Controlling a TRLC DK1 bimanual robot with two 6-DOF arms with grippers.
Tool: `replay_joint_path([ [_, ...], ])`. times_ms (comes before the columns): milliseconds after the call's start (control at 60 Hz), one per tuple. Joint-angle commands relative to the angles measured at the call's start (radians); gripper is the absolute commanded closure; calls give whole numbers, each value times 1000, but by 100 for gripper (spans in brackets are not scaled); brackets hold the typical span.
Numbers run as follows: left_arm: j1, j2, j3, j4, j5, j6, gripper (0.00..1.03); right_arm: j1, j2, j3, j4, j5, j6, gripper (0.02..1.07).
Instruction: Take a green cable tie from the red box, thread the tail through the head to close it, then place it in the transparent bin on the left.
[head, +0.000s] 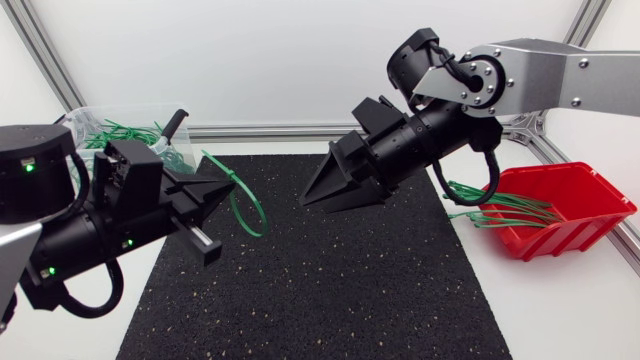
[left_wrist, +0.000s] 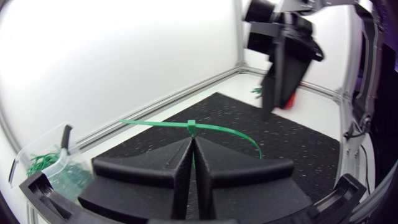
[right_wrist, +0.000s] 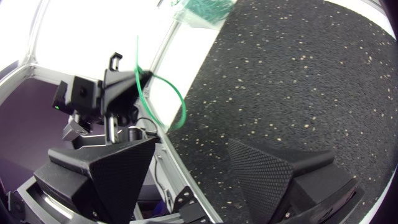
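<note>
My left gripper (head: 222, 188) is shut on a green cable tie (head: 243, 205) and holds it above the left part of the black mat; the tie curves into a loop. In the left wrist view the fingers (left_wrist: 177, 165) pinch the tie (left_wrist: 217, 129) just below its head. My right gripper (head: 325, 185) hangs over the mat's middle, a short way right of the loop, open with nothing in it. Its fingers (right_wrist: 118, 168) stand wide apart, facing the left gripper (right_wrist: 124, 87) and the tie (right_wrist: 177, 93). More green ties (head: 500, 208) lie in the red box (head: 570, 205).
The transparent bin (head: 115, 132) stands at the back left, behind my left arm, with several green ties in it. The black mat (head: 320, 290) covers the table's middle. Aluminium frame bars run along the back and side edges.
</note>
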Motion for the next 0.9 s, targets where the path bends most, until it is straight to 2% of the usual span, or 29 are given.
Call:
replay_joint_path([
  [0,146,65,86,17,14,-20,99,-15,16,-34,21,46,-16,6],
  [150,413,206,259,50,15,-107,99,-17,-17,-57,44,97,-22,6],
  [283,594,352,439,96,14,-202,99,-13,-70,-92,66,126,-21,6],
  [417,664,503,583,103,-34,-259,99,-10,-113,-126,67,131,-21,6],
  [600,658,684,685,83,-107,-257,96,-23,-170,-184,75,140,-21,6],
  [617,655,697,692,70,-107,-250,93,-24,-178,-190,75,141,-22,6],
  [667,643,732,704,12,-121,-214,74,-33,-196,-204,75,152,-22,6],
  [733,621,744,690,-8,-152,-184,41,-53,-228,-225,75,163,-25,6],
  [750,621,746,685,-11,-158,-184,29,-61,-238,-232,75,169,-29,6],
  [800,617,747,676,-12,-190,-184,7,-76,-265,-247,74,187,-39,6],
  [817,615,744,672,-12,-195,-184,3,-82,-274,-251,72,193,-42,6],
  [883,615,712,635,-17,-199,-179,3,-132,-322,-274,63,218,-59,6],
])
